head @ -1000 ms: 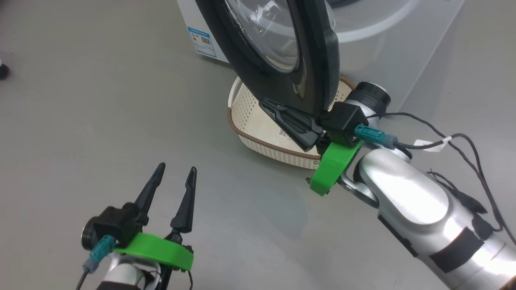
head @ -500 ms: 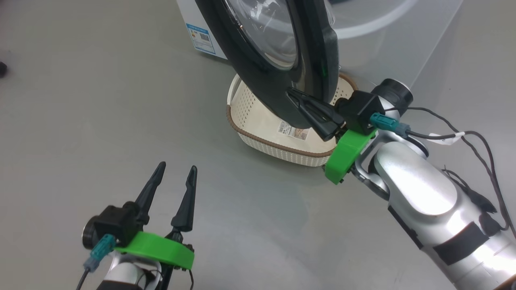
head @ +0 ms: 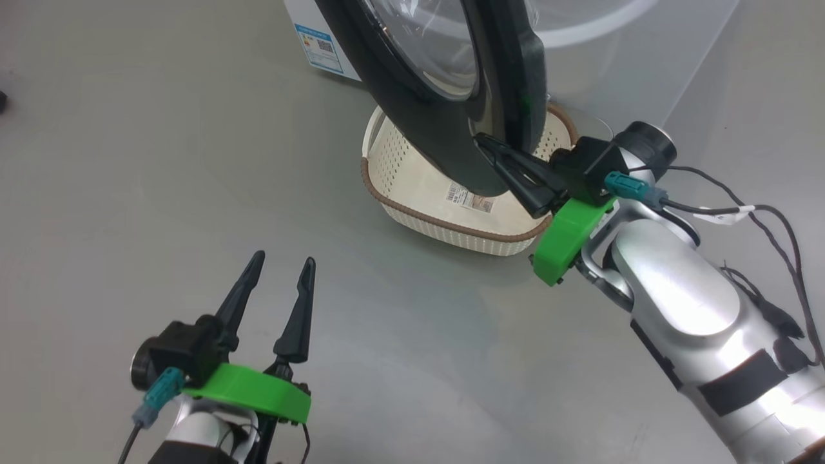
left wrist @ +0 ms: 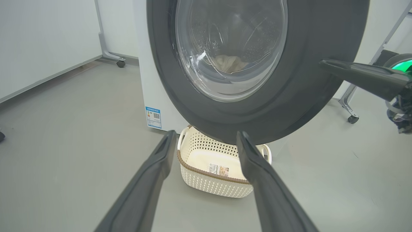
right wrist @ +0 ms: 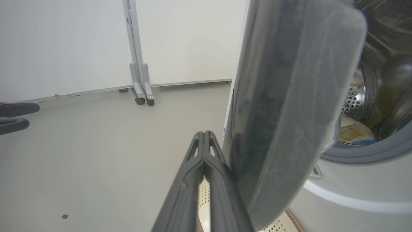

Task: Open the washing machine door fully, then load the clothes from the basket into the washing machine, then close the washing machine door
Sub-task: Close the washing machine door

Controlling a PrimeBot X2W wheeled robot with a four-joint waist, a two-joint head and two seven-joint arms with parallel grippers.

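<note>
From the head view, the washing machine door stood part-way open, edge-on to the camera. Its free edge hung over the basket, which sat on the floor against the washing machine with only a sticker showing on its floor. The right gripper had its jaws pressed together, and its tips lay on the door's outer black rim close to that free edge. The left gripper hovered well apart at the lower left, jaws spread and holding nothing.

From the left wrist view, the door faced the camera almost square, above and beyond the spread fingers. The clothes showed pale through its glass, inside the machine. The right gripper's dark fingers reached in from the right onto the rim.

From the right wrist view, the shut fingers ran up alongside the door's outer face, with the door just to their right and the steel drum beyond it holding yellow and blue pieces. Contact looked likely, though the narrow angle left it uncertain.

So loading seemed finished. Closing turned on the right arm, the nearer one, pushing the rim sideways toward the drum opening.
</note>
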